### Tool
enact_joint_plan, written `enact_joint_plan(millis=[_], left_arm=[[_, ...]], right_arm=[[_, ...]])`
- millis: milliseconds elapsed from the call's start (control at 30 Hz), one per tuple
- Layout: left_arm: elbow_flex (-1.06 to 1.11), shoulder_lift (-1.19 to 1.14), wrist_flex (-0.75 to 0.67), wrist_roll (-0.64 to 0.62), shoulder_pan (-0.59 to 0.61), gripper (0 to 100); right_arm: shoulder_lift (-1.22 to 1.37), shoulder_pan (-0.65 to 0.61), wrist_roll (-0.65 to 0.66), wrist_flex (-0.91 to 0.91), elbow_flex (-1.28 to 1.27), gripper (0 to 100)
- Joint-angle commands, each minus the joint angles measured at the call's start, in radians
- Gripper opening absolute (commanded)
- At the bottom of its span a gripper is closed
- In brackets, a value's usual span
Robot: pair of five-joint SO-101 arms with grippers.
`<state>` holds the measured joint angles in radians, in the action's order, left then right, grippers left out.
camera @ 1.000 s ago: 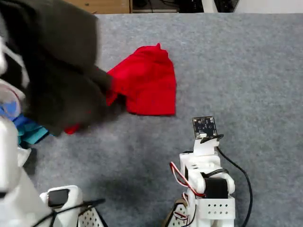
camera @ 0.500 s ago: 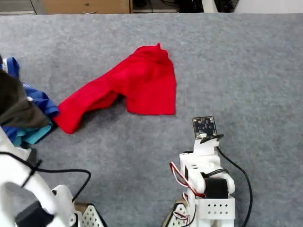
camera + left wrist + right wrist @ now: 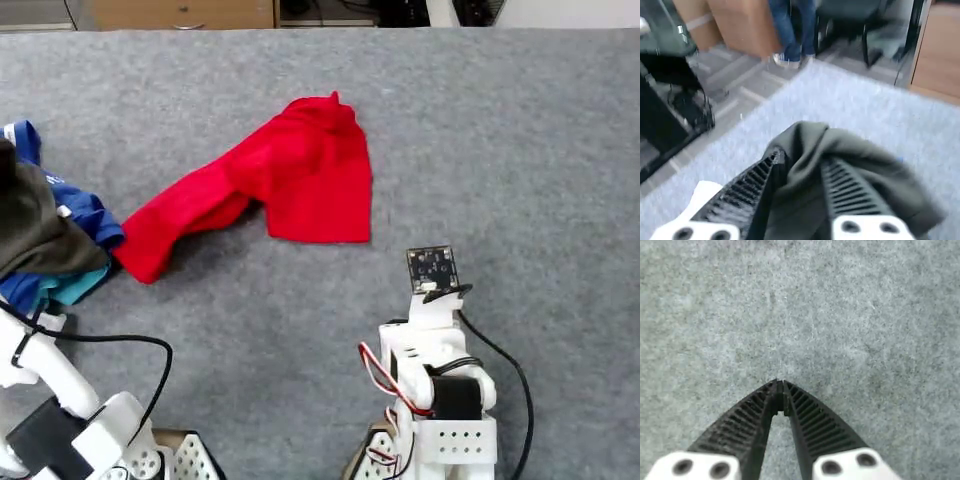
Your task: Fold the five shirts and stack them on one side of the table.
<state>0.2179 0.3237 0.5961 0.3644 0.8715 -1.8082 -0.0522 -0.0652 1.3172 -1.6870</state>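
At the left edge of the grey tabletop [image 3: 500, 150], the left gripper [image 3: 802, 161] has its ribbed fingers [image 3: 760, 177] opening around a bunched fold of the dark shirt [image 3: 860, 170]. Seen from above, that dark shirt [image 3: 35, 225] sits on top of a blue shirt [image 3: 88, 212] and a teal shirt [image 3: 68, 285], heaped together at the table's side. The red shirt [image 3: 300, 185] lies near the middle of the tabletop, crumpled and unfolded, with one long part trailing up against the pile. The right gripper [image 3: 780, 386] hangs over bare tabletop with its fingers [image 3: 750, 420] closed tip to tip on nothing, and the right arm [image 3: 435, 385] is tucked back at the near edge. The step in hand looks like the stacking of the dark garment on the side pile, though the heap reads as bunched rather than neatly folded. The left fingers are already starting to let the cloth go at the pile. Both arms would then need to turn to the red shirt, spreading it flat before any fold. The trailing part lies against the heap and could drag it askew.
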Motion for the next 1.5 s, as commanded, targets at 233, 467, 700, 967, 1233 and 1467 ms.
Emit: enact_joint_plan(millis=[233, 467, 700, 967, 1233, 1467], left_arm=[[0.063, 0.016, -0.017, 0.000, 0.038, 21], [-0.009, 0.079, -0.017, -0.114, 0.046, 21], [0.040, 0.226, 0.044, -0.112, -0.064, 21], [0.121, 0.409, 0.180, -0.112, -0.210, 18], [0.201, 0.558, 0.414, -0.118, -0.460, 7], [0.348, 0.631, 0.445, -0.118, -0.517, 2]], right_arm=[[-0.107, -0.015, 0.006, 0.005, -0.001, 0.3], [-0.107, -0.019, 0.006, 0.005, -0.001, 0.3], [-0.107, -0.022, 0.006, 0.005, -0.001, 0.4], [-0.107, -0.073, 0.006, 0.005, -0.001, 0.4], [-0.107, -0.074, 0.003, 0.003, 0.047, 0.3], [-0.107, -0.074, 0.006, 0.002, -0.001, 0.4]])
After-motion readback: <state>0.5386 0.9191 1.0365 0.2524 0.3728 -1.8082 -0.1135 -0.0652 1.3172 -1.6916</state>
